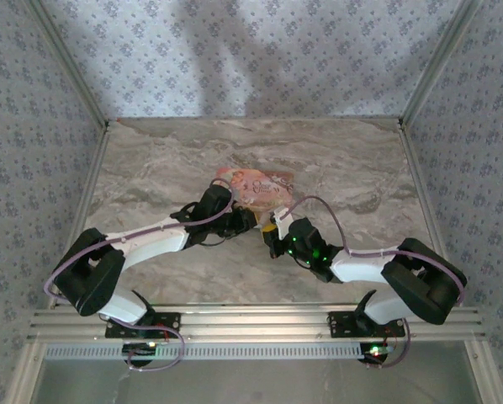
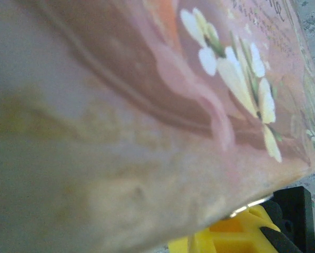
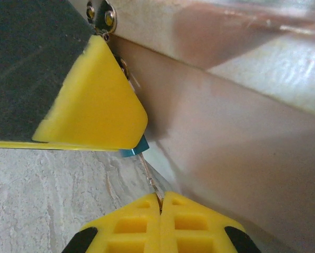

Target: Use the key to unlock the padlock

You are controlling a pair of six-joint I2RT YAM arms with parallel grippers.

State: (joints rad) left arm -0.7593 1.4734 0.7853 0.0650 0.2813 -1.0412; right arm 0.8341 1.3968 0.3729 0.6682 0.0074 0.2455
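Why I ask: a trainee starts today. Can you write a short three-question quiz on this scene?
1. True or false: the right pincer is shut on a thin metal key.
2. What does the left wrist view show up close? A) a blue bowl B) the pink box painted with white flowers C) a green towel
3. Fill in: seen from above, both arms meet beside the box, on the marble-patterned ____.
Key: 1 true; 2 B; 3 table.
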